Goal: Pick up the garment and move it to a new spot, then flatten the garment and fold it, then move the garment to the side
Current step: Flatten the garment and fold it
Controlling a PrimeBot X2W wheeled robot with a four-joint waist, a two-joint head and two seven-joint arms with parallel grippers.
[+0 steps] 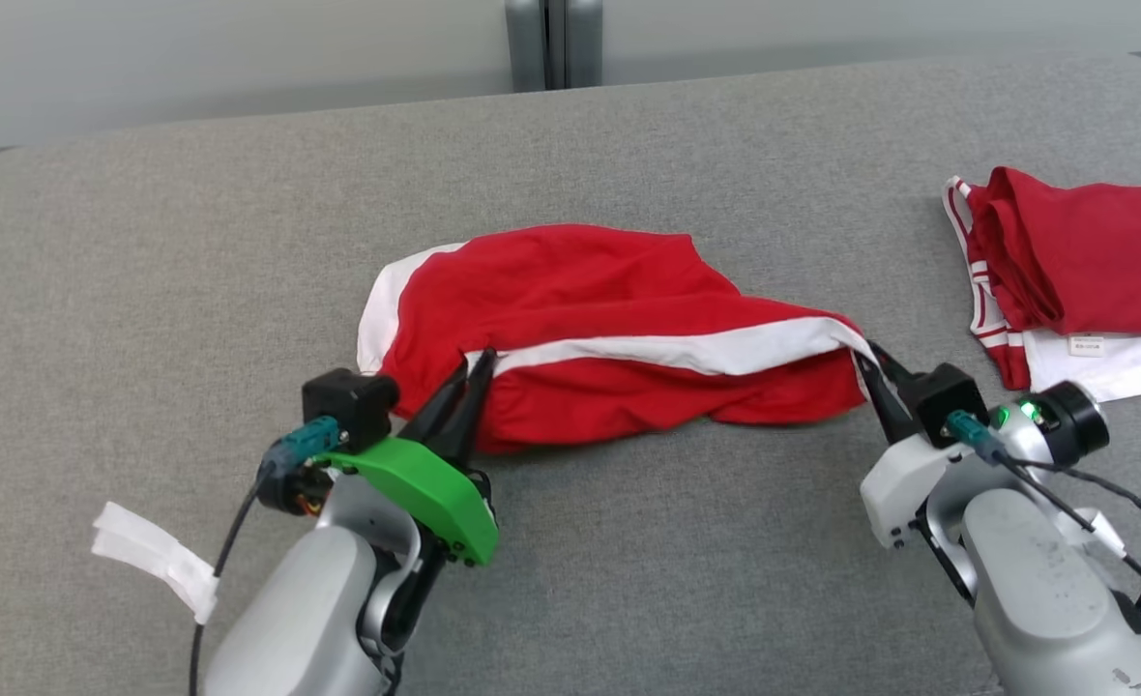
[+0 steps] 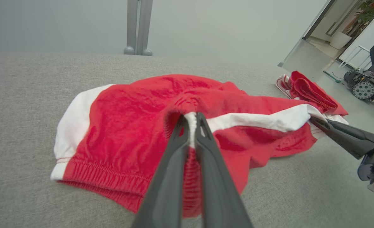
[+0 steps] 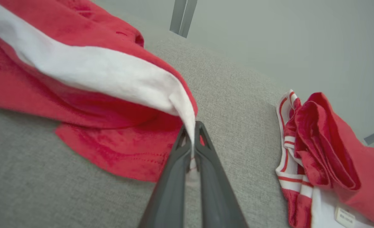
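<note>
**Both grippers pinch the white stripe of the red garment**

The garment, red with a white stripe and a white side panel, lies crumpled in the middle of the grey, fabric-covered worktop. Its gathered elastic band sits at the end nearer the robot's left.

The left gripper has its fingers clenched on the left end of the white stripe. In the left wrist view a fold of white cloth is squeezed between the two dark tips, and red cloth bunches around them.

The right gripper grasps the other end of the same stripe at the garment's right edge. In the right wrist view a thin white hem is trapped between the closed fingers, and the cloth rises off the worktop to meet them.

The stripe runs across the front of the garment from one grip to the other. The red fabric below it rests on the worktop.

A second pile of red and white clothes lies near the worktop's right edge, apart from the garment. A small white label shows on it.
</note>
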